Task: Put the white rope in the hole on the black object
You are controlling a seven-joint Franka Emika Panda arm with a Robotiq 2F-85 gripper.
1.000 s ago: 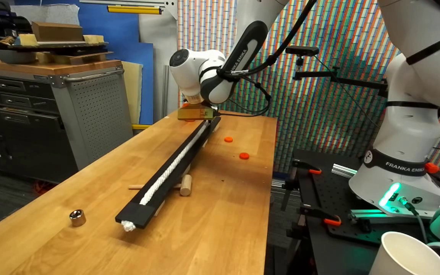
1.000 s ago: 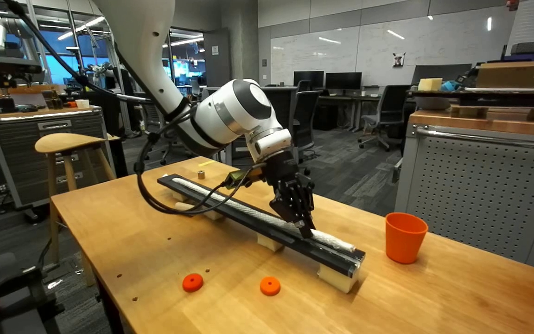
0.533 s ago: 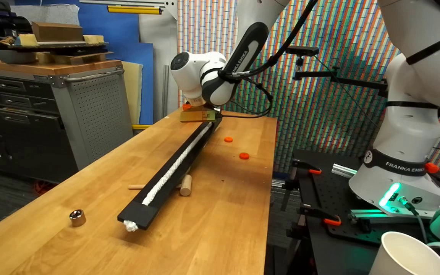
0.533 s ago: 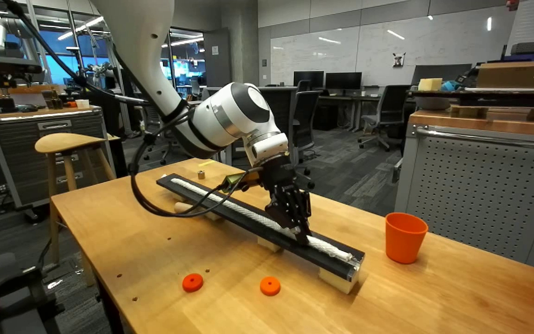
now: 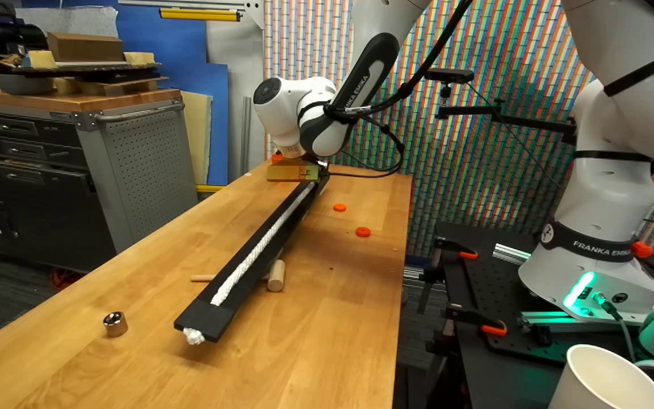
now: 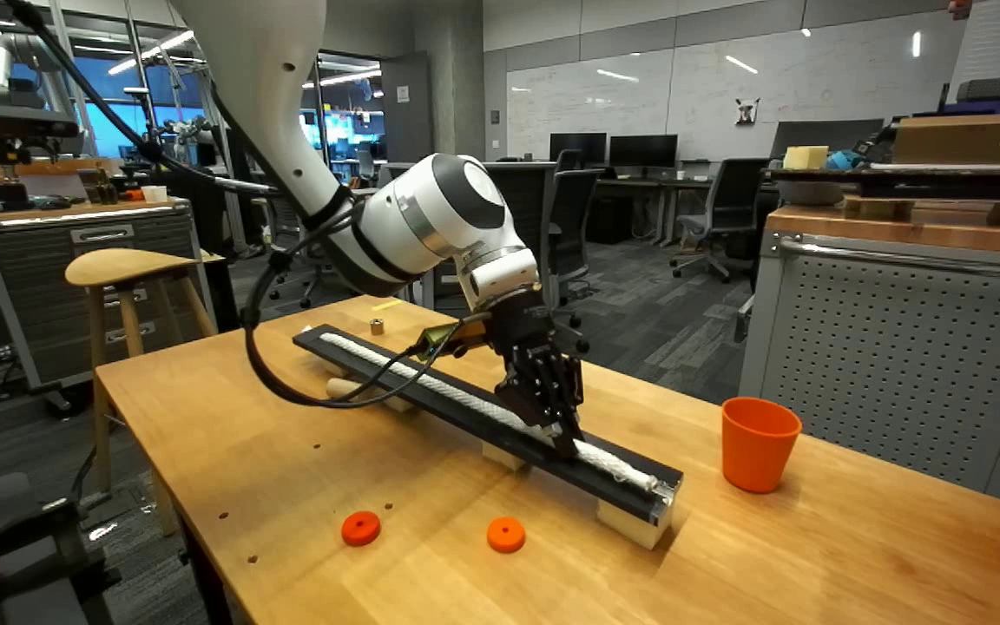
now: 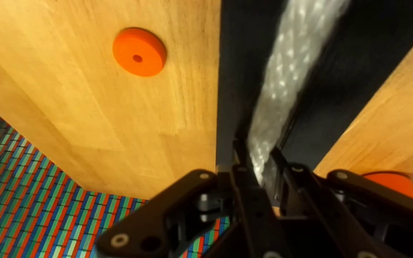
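Note:
The white rope lies lengthwise along the groove of the long black bar. In an exterior view the rope runs under the black cap of the bar, and a frayed white tip sticks out beyond it. My gripper points down at the bar, with its fingertips at the groove near the opposite end. In the wrist view the fingertips of the gripper are closed on both sides of the rope, over the bar. The fingertips are hidden in an exterior view.
Pale blocks hold the bar above the table. Two orange discs lie beside it. An orange cup stands past the bar's end. A wooden mallet lies under the bar. A metal socket stands near the capped end.
Since a second ago my gripper has come down slightly and shifted back along the bar. The rope's raised free end has drawn back and lies lower. Almost nothing differs from half a second ago.

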